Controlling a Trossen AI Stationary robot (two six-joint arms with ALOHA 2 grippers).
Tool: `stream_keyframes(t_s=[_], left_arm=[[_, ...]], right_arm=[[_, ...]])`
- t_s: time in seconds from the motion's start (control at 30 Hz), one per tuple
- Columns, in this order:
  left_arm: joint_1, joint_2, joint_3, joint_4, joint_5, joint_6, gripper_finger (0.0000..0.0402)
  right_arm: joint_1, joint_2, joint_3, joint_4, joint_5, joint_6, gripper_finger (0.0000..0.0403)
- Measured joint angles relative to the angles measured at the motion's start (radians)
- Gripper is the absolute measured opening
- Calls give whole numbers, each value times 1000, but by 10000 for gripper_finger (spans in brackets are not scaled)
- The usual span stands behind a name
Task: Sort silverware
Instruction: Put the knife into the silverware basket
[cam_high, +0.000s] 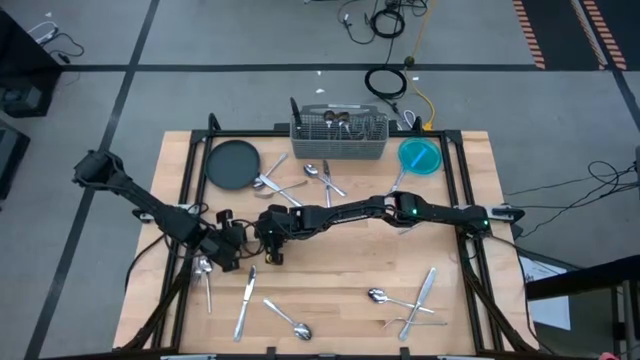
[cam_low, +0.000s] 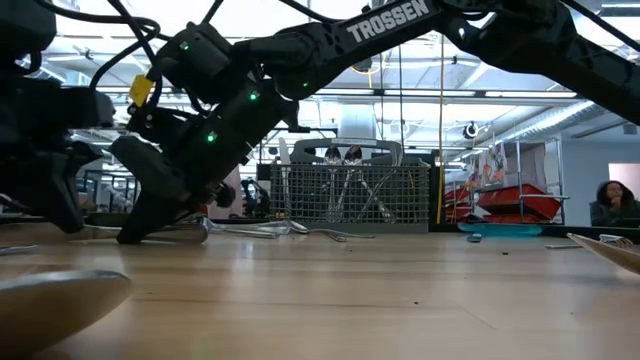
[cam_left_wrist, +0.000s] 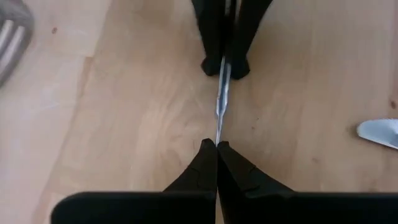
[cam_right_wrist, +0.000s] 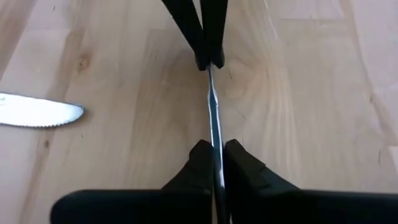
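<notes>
One slim silver piece of silverware, seen edge-on, spans the short gap between my two grippers over the table's left middle; I cannot tell which kind it is. My left gripper is shut on one end and my right gripper is shut on the other. From above, the left gripper and the right gripper stand close together. More silverware lies loose on the table. My left gripper pinches one end of the piece between its two fingers. It comes slanting down from the table's left, in line with the piece. The piece stands on edge. My right gripper pinches the opposite end between its two fingers. It comes slanting down from the table's right, in line with the piece. Whether the piece is clear of the table cannot be told.
A grey wire-mesh caddy stands at the far edge with a dark round plate to its left and a blue dish to its right. Loose pieces lie by the plate, at the near left and at the near right.
</notes>
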Motion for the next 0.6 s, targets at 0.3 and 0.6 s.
stream_keyframes(t_s=[0.3, 0.6], left_arm=[[4, -5, 148, -119, -110, 64, 47], [23, -60, 317, -411, -276, 18, 51]], right_arm=[[-1, 0, -2, -1, 9, 86, 3], [-2, -11, -3, -28, 14, 137, 2]])
